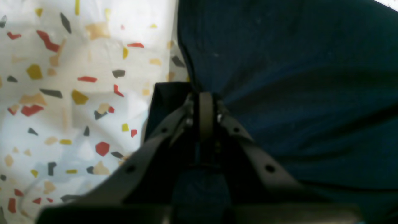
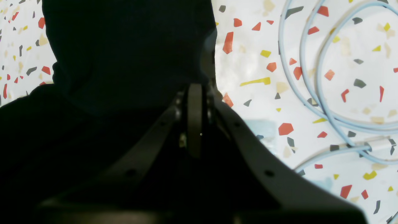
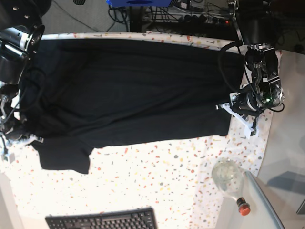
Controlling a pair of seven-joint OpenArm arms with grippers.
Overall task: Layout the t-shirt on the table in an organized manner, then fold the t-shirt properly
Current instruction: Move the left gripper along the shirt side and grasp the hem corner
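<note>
Base view has the shirt (image 3: 128, 90) spread across the far half of the counter (image 3: 167, 176), one sleeve poking toward the keyboard (image 3: 102, 220). Left gripper (image 1: 205, 96) is clamped on the hem edge, right gripper (image 2: 195, 90) pinching fabric at the other end. Looks like layout's basically done; next both ends need lifting together for the fold.

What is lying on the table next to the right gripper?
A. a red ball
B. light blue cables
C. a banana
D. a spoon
B: the right wrist view shows looped light blue cables on the speckled table, beside the right gripper, which is shut on the black t-shirt.
</note>
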